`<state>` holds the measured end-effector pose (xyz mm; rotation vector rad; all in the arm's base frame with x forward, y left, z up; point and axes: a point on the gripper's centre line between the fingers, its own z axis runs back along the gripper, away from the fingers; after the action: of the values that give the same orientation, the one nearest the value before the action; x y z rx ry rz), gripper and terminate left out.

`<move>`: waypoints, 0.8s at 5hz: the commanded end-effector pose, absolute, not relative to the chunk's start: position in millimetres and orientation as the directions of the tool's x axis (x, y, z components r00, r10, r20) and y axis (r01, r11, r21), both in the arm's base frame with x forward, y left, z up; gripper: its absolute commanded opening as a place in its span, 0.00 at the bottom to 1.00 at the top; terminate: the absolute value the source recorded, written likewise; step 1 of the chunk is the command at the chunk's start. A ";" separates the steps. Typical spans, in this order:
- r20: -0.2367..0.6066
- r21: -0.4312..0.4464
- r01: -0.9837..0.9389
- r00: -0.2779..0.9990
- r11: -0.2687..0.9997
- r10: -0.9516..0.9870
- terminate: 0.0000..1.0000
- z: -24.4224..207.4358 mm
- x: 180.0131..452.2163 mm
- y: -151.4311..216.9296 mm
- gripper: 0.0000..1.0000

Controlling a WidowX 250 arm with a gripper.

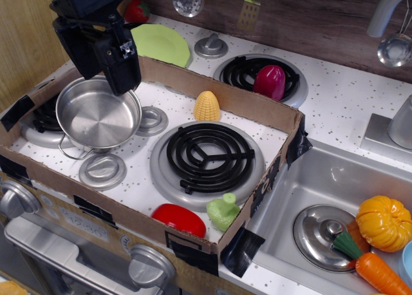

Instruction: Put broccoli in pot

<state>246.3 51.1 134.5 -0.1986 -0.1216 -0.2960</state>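
Observation:
The broccoli, a small pale lime-green toy, lies at the front right corner inside the cardboard frame, next to the black coil burner. The shiny steel pot stands upright and empty at the left, over the left burner. My black gripper hangs above the pot's far right rim, far from the broccoli. Its fingers stand apart, with a gap between their tips. Nothing shows in its hold.
A yellow corn toy stands by the frame's back wall. A red toy lies left of the broccoli. The cardboard wall rings the stovetop. The sink at right holds a steel lid, a carrot and an orange pumpkin.

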 end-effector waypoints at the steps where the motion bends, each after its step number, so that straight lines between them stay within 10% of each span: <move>1: 0.148 -0.176 0.301 0.949 0.937 -0.277 0.00 134.5 246.3 51.1 1.00; 4: 0.165 -0.110 0.224 0.965 0.968 -0.204 0.00 138.1 239.9 9.5 1.00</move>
<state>236.6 7.9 128.7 -0.1327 -0.1082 -0.2056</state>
